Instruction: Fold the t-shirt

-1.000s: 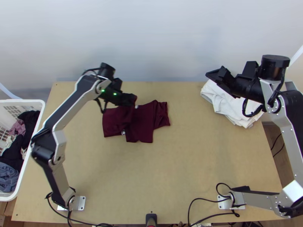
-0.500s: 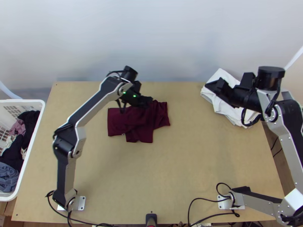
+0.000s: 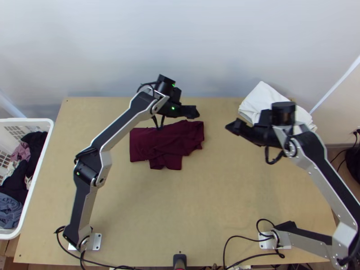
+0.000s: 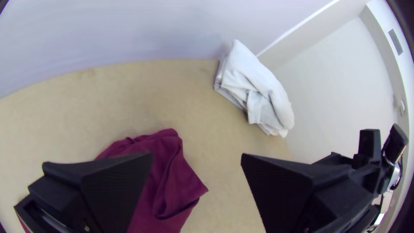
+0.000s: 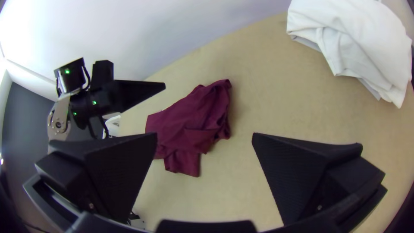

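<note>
Maroon t-shirt point(image 3: 153, 144) centre-left, partly folded, rumpled | left fingers point(image 4: 110, 190) apart | right fingers point(image 5: 297, 181) apart | likely remaining: tuck lower flap point(image 3: 167, 163), smooth

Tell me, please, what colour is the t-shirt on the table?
Dark maroon; the t-shirt shows best in the right wrist view.

Beyond the far edge of your wooden table point(image 3: 225, 202) you have a pale wall point(image 3: 202, 45); brown floor point(image 3: 341, 161) lies past the table's right side.

T-shirt point(image 3: 165, 145) of matt, apparently smooth cloth
</note>
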{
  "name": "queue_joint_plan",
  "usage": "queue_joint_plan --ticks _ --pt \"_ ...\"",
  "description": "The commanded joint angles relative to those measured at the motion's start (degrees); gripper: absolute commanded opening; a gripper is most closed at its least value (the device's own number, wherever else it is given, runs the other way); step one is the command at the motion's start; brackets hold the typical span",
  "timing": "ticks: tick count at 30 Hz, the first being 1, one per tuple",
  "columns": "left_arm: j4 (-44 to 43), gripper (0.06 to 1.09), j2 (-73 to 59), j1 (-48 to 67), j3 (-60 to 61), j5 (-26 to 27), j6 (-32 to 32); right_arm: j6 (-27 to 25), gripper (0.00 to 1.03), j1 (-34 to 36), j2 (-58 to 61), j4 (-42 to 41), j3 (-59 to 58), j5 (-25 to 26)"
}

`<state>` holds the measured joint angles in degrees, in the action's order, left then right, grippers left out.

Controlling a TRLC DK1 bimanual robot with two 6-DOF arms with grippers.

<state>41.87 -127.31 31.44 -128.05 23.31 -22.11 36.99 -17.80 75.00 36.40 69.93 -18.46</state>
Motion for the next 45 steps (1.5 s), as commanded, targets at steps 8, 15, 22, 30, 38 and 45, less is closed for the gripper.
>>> queue_joint_plan --ticks 8,15,22,30,38,45 --pt "3.5 1.05 15.1 -10.4 -1.3 -3.5 3.3 1.2 0.99 -7.4 17.6 -4.1 6.0 0.5" --pt "10.1 1.05 21.6 -18.5 -0.4 -5.9 7.5 0.4 0.99 -13.7 31.5 3.0 21.3 13.0" --pt "12.8 1.05 25.4 -25.8 2.9 -7.1 9.3 -4.2 0.99 -21.2 40.5 9.8 32.7 25.4" --pt "13.7 1.05 28.4 -29.1 6.3 -7.7 9.5 -6.1 0.99 -25.4 48.6 14.9 38.3 29.9" --pt "13.6 1.05 29.4 -31.4 7.6 -7.7 9.9 -7.2 0.99 -21.8 48.1 15.6 31.7 36.3" --pt "12.7 1.05 29.0 -31.4 7.6 -7.8 10.3 -6.8 0.99 -18.1 38.4 15.0 23.9 36.5"
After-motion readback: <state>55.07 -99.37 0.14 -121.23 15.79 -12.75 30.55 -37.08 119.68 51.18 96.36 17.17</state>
